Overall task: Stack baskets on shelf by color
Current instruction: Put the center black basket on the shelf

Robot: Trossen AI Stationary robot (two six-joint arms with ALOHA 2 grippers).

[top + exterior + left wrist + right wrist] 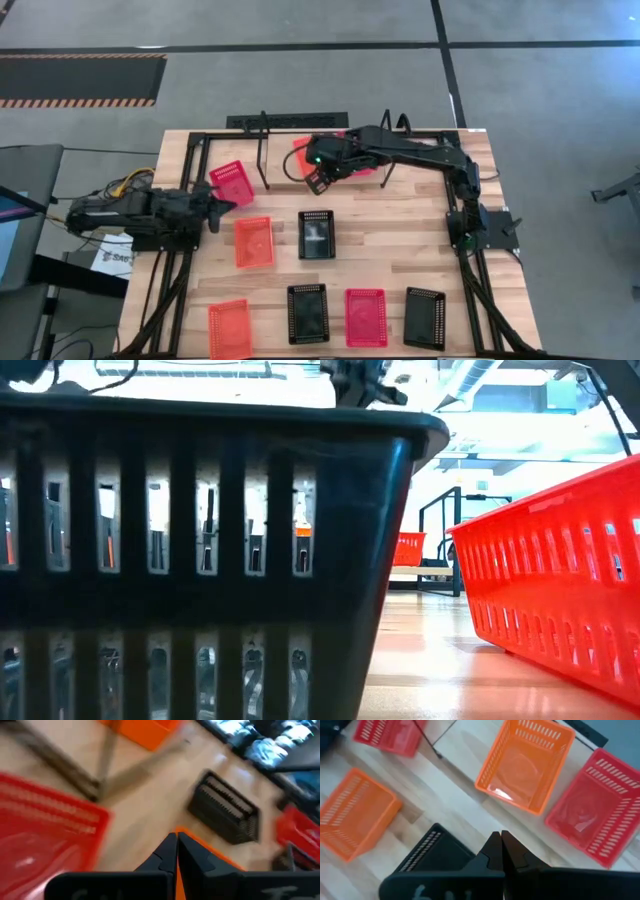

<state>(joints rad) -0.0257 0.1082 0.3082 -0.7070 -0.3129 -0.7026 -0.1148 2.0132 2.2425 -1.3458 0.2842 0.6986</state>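
Nine baskets (316, 234), three per colour

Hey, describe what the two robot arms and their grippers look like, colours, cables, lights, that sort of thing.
Both arms are dark, nearly black, built of jointed segments. The left arm has a bundle of yellow and orange cables at its rear end. The right arm shows a small green light near its wrist. Each gripper, left gripper and right gripper, ends in two slim black tapered jaws on a wide black bar.

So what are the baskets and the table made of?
The baskets, like this orange one, look like shiny molded plastic: slotted walls and glare on the floor. The table looks like light wood planks, with visible seams and grain, probably varnished.
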